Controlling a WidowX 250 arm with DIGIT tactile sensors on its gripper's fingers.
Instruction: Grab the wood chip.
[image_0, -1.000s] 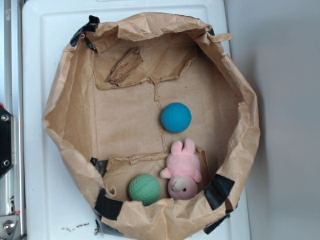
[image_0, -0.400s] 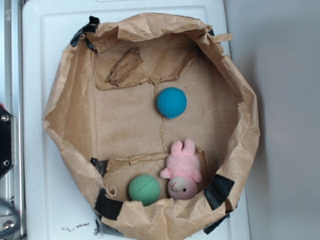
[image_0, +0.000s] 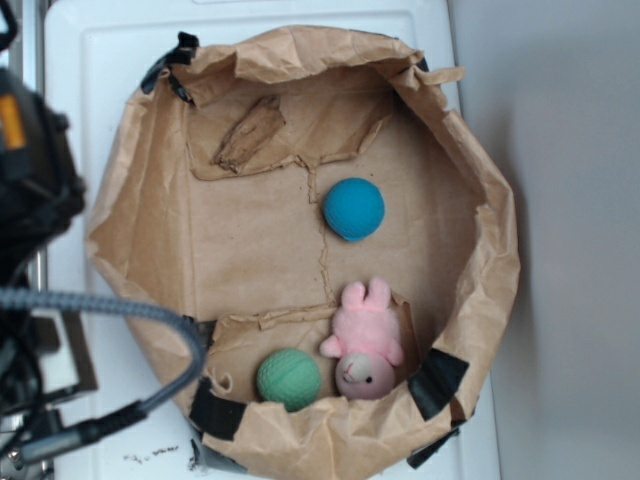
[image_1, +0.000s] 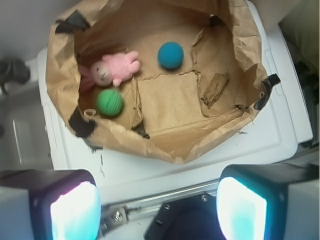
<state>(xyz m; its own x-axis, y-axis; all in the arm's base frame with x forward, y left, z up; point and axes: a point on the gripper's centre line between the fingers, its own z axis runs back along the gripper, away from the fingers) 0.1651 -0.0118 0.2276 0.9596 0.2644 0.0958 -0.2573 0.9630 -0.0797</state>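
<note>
The wood chip (image_0: 248, 132) is a jagged brown bark piece lying flat on the floor of the paper-lined bin, near its upper left wall; in the wrist view the wood chip (image_1: 215, 89) sits at the right of the bin. My gripper (image_1: 157, 210) is open, with its pale pads (image_1: 75, 212) far apart and nothing between them. It hangs outside the bin, over the white surface and a metal rail, well away from the chip. In the exterior view only the black arm (image_0: 30, 170) and its cable show at the left edge.
The crumpled brown paper bin wall (image_0: 480, 180) rises all round on a white tray (image_0: 100, 60). Inside are a blue ball (image_0: 353, 208), a green ball (image_0: 289, 378) and a pink plush bunny (image_0: 364, 340). Torn paper flaps lie on the floor.
The black arm and cable have come into the exterior view at the left. The blue ball has rolled a little up the frame. The wood chip has not moved.
</note>
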